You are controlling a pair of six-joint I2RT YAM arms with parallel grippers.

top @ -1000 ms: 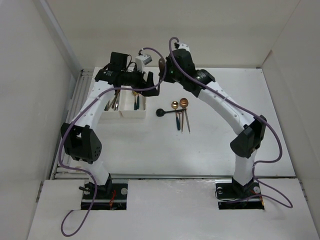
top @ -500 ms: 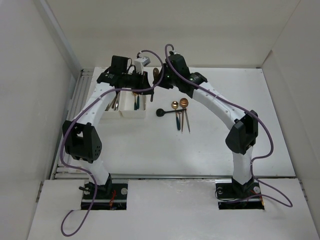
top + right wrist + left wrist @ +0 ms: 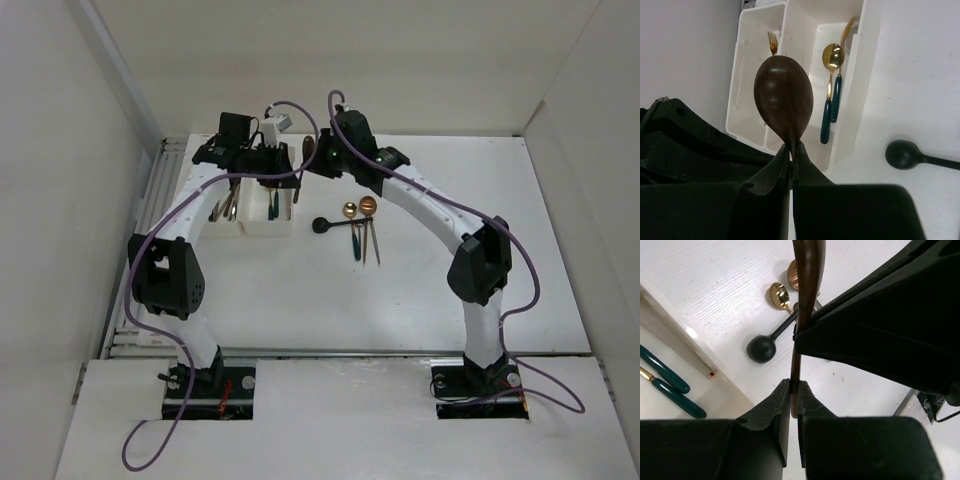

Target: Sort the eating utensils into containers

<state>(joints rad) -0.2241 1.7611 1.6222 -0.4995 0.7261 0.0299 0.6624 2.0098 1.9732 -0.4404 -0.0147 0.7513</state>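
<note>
Left wrist view: the left gripper [image 3: 794, 387], wide apart a second ago, now pinches its jaws onto the slim handle of a dark brown spoon [image 3: 805, 285], which looks like a handover toward sorting. The spoon's glossy oval bowl rises just beyond the right gripper [image 3: 791, 150], whose jaws clamp its neck. The white containers [image 3: 862, 50] lie past them, and a black spoon [image 3: 760, 347] waits outside.
</note>
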